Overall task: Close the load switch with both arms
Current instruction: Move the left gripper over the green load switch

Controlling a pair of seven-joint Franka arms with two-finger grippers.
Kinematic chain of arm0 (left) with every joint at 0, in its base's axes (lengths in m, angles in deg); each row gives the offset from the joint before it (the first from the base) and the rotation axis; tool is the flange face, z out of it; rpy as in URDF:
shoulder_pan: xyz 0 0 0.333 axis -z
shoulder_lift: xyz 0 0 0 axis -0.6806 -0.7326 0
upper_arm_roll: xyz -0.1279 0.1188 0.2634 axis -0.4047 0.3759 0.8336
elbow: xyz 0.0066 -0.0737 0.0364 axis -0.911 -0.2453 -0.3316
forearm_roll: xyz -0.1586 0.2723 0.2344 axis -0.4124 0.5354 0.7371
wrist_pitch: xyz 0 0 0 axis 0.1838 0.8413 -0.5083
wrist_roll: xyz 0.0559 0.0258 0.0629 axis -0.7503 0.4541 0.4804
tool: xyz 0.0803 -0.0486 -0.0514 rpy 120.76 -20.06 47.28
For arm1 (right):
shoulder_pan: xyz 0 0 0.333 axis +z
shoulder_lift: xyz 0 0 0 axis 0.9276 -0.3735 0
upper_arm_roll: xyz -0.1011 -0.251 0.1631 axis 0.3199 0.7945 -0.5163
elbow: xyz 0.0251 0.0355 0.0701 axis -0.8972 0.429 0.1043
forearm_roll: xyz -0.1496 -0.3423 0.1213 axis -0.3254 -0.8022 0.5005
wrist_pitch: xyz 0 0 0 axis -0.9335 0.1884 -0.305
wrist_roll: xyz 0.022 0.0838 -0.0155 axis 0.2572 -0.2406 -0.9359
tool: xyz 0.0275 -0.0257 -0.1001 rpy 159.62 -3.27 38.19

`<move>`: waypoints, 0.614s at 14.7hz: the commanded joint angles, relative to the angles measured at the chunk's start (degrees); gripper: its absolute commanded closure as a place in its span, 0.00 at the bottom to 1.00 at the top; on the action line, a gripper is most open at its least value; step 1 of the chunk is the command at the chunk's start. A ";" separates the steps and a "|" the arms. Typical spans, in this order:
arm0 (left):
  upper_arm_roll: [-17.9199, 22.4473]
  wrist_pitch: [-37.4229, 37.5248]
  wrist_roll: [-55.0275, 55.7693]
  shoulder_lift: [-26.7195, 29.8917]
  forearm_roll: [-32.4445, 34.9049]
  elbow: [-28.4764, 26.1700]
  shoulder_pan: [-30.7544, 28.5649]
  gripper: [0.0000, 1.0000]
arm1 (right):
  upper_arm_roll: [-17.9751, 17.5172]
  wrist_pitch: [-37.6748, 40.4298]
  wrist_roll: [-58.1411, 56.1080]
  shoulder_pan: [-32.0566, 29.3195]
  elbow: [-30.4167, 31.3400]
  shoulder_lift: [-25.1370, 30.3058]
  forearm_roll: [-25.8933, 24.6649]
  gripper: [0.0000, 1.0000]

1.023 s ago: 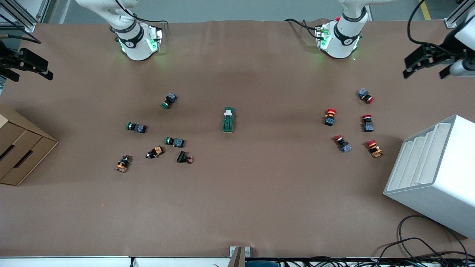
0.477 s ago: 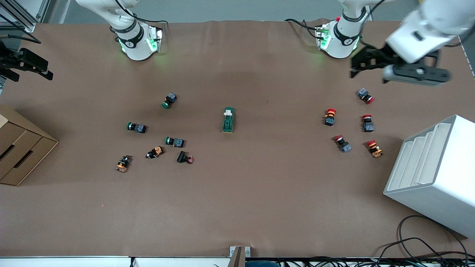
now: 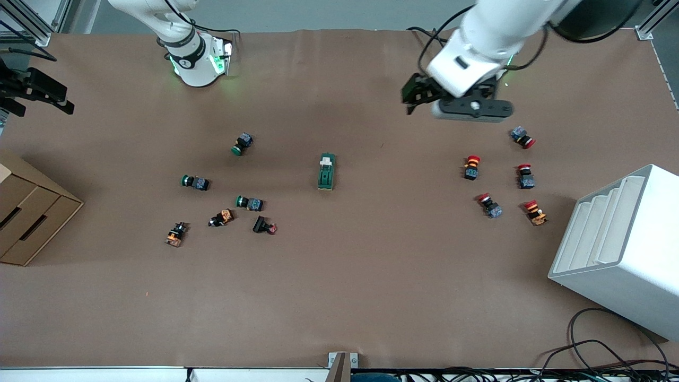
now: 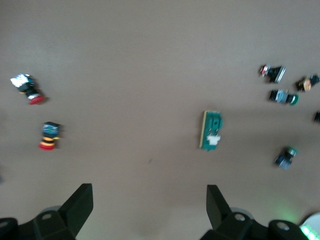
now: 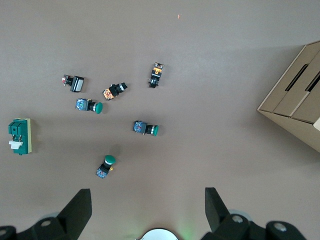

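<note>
The cardboard box (image 3: 29, 217) sits at the right arm's end of the table (image 3: 339, 297), with slots in its top; nothing shows inside them. The white bin (image 3: 620, 249) at the left arm's end has stepped dividers, and nothing visible lies in those either.

The load switch (image 3: 326, 171) lies flat mid-table, its white lever tab at the end toward the robot bases. The left end effector (image 3: 416, 95) hangs over bare table, up in the air, between the switch and the red-capped buttons (image 3: 471, 167), touching nothing. Its wrist view shows the fingers (image 4: 80, 205) spread wide and released, with the switch (image 4: 211, 130) ahead of the gap.

The right end effector (image 3: 37, 93) waits over the table edge at its own end, clear of the box. The front view only shows it dark at the frame edge, but its wrist view shows the fingers (image 5: 77, 207) wide apart, holding nothing, plus the green-capped buttons (image 5: 145, 128) and a box corner (image 5: 295, 100).
</note>
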 commanded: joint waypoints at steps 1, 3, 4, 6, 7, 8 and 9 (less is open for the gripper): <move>-0.49 -5.31 10.44 -3.26 4.71 -0.35 6.04 0.00 | -0.04 -0.13 -0.66 -0.49 0.50 1.03 0.18 0.00; -0.49 -9.43 18.43 -6.59 9.36 -0.26 11.22 0.00 | -0.04 -0.39 -0.57 -0.58 0.50 1.02 0.62 0.00; -0.49 -11.11 22.83 -7.91 11.47 -0.26 13.33 0.00 | 0.05 -0.48 -0.57 -0.75 0.50 1.02 0.80 0.00; -0.49 -12.44 29.26 -10.82 17.26 -0.17 17.55 0.00 | -0.04 -0.65 -0.57 -0.93 0.50 0.94 0.97 0.00; -0.49 -13.23 31.55 -12.31 19.47 0.00 19.49 0.00 | -0.04 -0.74 -0.57 -0.93 0.50 1.02 0.98 0.00; -0.49 -14.54 34.27 -13.71 21.75 0.00 21.16 0.00 | -0.04 -0.83 -0.57 -0.84 0.50 0.94 0.98 0.00; -0.49 -16.03 37.86 -15.03 24.04 0.00 22.48 0.00 | -0.04 -0.83 -0.57 -0.84 0.59 0.94 0.98 0.00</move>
